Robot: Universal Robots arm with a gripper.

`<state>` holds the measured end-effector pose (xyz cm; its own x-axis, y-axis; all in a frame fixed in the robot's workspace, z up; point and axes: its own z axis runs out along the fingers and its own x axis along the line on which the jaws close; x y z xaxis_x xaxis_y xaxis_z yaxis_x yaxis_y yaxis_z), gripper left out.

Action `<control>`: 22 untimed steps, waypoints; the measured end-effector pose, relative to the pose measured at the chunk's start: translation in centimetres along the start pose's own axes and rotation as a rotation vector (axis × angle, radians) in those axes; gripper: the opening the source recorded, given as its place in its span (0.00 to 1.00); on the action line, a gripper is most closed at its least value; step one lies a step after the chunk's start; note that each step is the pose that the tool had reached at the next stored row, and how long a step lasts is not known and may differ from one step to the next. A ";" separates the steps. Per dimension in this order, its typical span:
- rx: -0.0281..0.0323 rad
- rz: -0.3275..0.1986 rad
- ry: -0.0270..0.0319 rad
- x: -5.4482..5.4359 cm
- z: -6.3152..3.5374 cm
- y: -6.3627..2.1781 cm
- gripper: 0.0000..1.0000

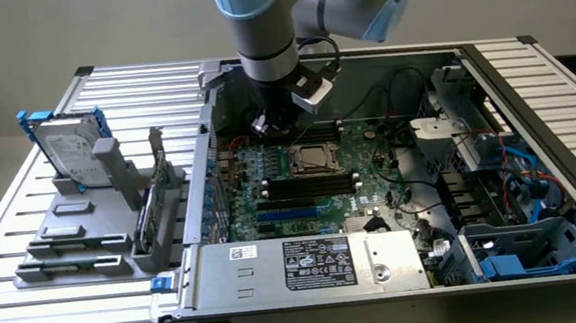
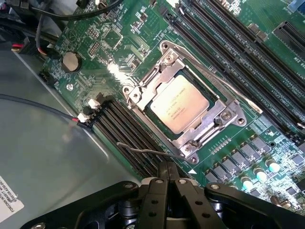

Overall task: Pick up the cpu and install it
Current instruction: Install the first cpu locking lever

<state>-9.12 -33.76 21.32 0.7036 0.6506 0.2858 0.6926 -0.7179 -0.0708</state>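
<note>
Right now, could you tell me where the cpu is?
The cpu sits in the metal-framed socket on the motherboard, between two banks of memory slots, near the shut gripper.

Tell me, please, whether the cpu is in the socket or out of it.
In. The cpu lies flat within the socket's metal frame, and the shut fingers hold nothing.

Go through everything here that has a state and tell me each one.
cpu: seated in the socket, not held.
gripper: jaws shut, empty, over the motherboard.
computer case: side open.
hard drive: upright in its stand, outside the case.
memory slots: empty.
</note>
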 end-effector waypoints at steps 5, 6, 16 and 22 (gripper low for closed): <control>-0.0168 -0.004 -0.0015 -0.2 0.09 -0.12 0.11; -0.0179 -0.005 -0.0004 -0.2 0.13 -0.13 0.11; -0.0379 -0.012 0.0215 -0.4 0.81 -0.24 0.11; -0.0451 -0.015 0.0295 -0.5 1.05 -0.45 0.11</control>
<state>-9.59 -33.49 20.21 0.6880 0.6540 0.3146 0.6944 -0.7192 -0.0234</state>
